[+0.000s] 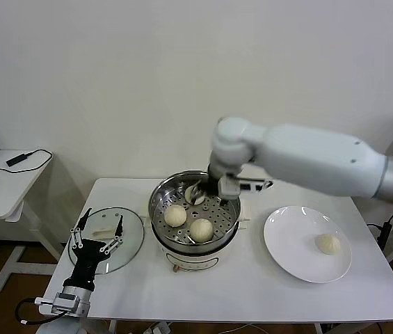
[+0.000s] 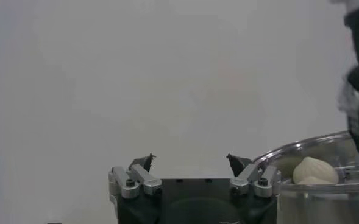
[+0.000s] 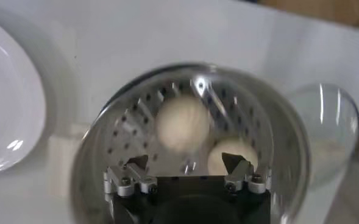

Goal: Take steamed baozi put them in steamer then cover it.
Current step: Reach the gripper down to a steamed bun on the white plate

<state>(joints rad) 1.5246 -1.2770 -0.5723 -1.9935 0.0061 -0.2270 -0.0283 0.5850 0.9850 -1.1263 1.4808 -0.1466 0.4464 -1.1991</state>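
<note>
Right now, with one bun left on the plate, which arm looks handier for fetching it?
Probably the right. The right gripper hangs open over the steamer, on the same side as the plate with the last baozi. The left gripper sits by the glass lid, across the steamer.

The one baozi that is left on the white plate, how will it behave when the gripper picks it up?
The baozi looks smooth and domed, so it is probably soft and may dent under a firm squeeze. Its rounded shape suggests it could roll or slide on the glossy plate if nudged sideways. It is small beside the plate, so likely light for the right gripper, now open over the steamer.
</note>
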